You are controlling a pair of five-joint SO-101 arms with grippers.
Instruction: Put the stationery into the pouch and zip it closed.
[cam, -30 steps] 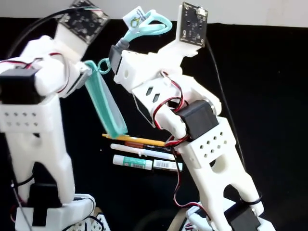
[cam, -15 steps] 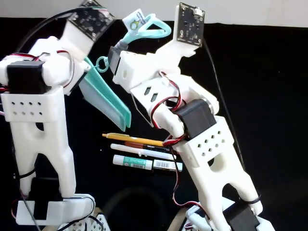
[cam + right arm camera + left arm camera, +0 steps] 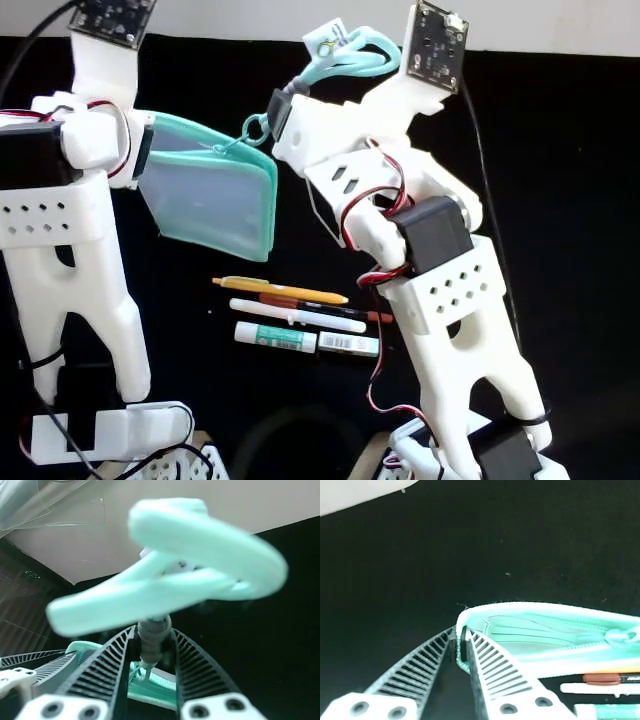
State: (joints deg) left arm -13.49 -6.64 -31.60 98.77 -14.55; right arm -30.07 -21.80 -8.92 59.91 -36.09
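Black cloth [image 3: 560,200] covers the table, w/ a pale wall strip [image 3: 250,15] behind its far edge, beyond the pouch. The pouch [image 3: 215,195], teal & see-through, hangs off the cloth btw the two arms, long side roughly level, top edge dipping a bit toward the R arm. L gripper [image 3: 460,647] has its jaws pressed together on the pouch's end seam, by the zip's end. R gripper [image 3: 152,645] sits at the pouch's other top corner, jaws clamped on a grey stub [image 3: 152,630] at the base of a teal strap loop [image 3: 200,555]. The loop sticks up past the gripper, and a small ring [image 3: 252,128] hangs btw stub and pouch zip. In the L wrist view the pouch mouth looks parted, teal lining showing; how far it's open, can't tell. Stationery lies outside the pouch, on the cloth under its lower edge: orange pen [image 3: 280,290] nearest the pouch, then brown pen [image 3: 300,301], white pen [image 3: 295,316], green-labelled marker [image 3: 275,336] farthest, all side by side & approx. parallel. A band of black cloth shows btw the pouch's lower edge and the orange pen; they're apart.
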